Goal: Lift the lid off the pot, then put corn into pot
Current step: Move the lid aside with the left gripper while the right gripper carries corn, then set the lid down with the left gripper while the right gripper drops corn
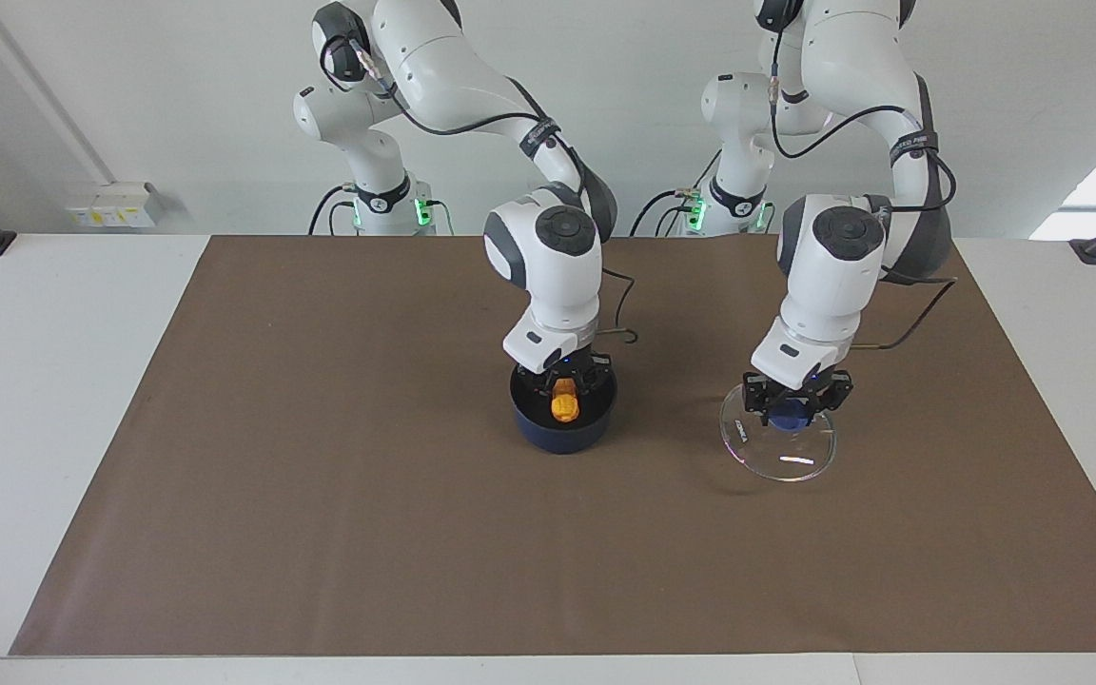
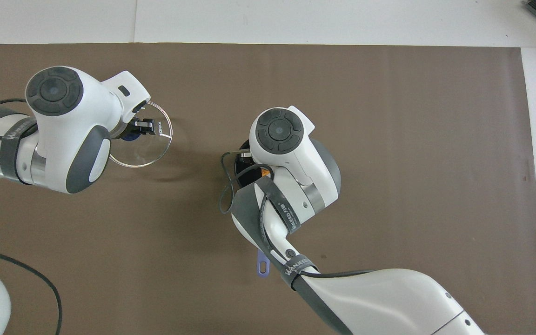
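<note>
a: bench point(image 1: 53, 400) first, what covers it?

b: white top, with a brown mat point(image 1: 320, 495) spread over most of it. a plain white wall stands at the robots' end, with a small white box low on it toward the right arm's end. 2 arm bases at that edge show green lights.

a: right end effector point(image 1: 565, 395)?

b: it's down inside the pot point(image 1: 563, 430), clamped tight on the corn point(image 1: 564, 406). the cob stands on end between the fingertips, its lower end within the pot's rim. i cannot tell whether the cob touches the bottom.

a: where does the pot sit?

b: on the mat, about midway along the bench. in the overhead view the arm hides most of it; only a slice of the rim point(image 2: 239, 160) and the handle's end point(image 2: 262, 265), pointing toward the robots, peek out.

a: left end effector point(image 1: 792, 411)?

b: closed on the blue knob point(image 1: 792, 415) of the lid point(image 1: 778, 447). the glass disc hangs tilted under it, over the mat toward the left arm's end, well apart from the pot. a faint shadow lies on the mat beneath it. from overhead the lid point(image 2: 144, 146) shows half covered by the left wrist, with the end effector point(image 2: 137, 130) at its centre.

a: so the lid is off?

b: yes, the pot is open and the corn is in its mouth, not yet let go.
</note>
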Controlling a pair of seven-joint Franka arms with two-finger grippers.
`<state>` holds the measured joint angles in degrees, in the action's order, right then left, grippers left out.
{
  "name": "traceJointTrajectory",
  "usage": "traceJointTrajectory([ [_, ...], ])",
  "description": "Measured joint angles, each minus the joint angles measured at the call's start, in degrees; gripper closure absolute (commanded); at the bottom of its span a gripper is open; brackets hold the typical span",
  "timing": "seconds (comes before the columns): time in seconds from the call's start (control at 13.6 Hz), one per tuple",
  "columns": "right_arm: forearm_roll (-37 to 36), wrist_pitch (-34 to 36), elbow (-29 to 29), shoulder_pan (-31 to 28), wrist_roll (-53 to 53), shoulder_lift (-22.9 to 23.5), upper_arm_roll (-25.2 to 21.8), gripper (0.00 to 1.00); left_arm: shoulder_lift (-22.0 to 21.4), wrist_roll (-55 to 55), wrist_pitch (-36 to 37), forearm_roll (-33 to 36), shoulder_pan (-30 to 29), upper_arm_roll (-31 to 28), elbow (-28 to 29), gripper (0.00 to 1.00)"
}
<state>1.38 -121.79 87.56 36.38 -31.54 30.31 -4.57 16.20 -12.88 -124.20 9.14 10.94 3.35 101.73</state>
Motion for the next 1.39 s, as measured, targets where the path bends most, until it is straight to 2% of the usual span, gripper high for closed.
traceJointTrajectory([
  [0.37,0.0,-0.9,0.8,-0.3,0.3,0.0,-0.1,1.00,0.0,5.7,-1.6,-3.9,-6.7,-0.1,0.4,1.00],
  [0.59,0.1,-1.0,0.5,-1.1,0.6,0.0,-0.2,0.93,0.1,11.6,-6.5,-7.6,-10.1,-0.2,3.8,1.00],
  [0.88,1.1,-3.4,0.4,-0.7,0.6,0.0,0.0,0.92,0.1,17.1,-9.7,-8.0,-14.2,-0.2,7.4,1.00],
  [1.1,1.5,-5.0,0.7,-0.7,0.6,0.0,0.1,0.86,0.1,17.4,-10.2,-8.0,-14.6,-0.1,9.3,1.00],
  [1.17,1.6,-5.0,0.9,-0.6,0.7,0.0,0.2,0.81,0.1,17.4,-10.9,-8.0,-14.6,-0.1,9.8,1.00],
  [1.25,1.6,-5.1,1.1,-0.5,1.4,0.0,0.2,0.54,0.1,17.4,-11.4,-8.0,-14.6,0.0,10.2,1.00],
  [1.32,1.6,-5.1,1.2,-0.5,2.4,0.1,0.2,0.01,0.1,17.4,-11.7,-8.0,-14.6,0.0,10.5,1.00],
  [1.39,1.7,-5.1,1.5,-0.5,3.2,0.1,0.2,0.00,0.1,17.4,-12.5,-8.0,-14.6,0.0,10.9,1.00],
])
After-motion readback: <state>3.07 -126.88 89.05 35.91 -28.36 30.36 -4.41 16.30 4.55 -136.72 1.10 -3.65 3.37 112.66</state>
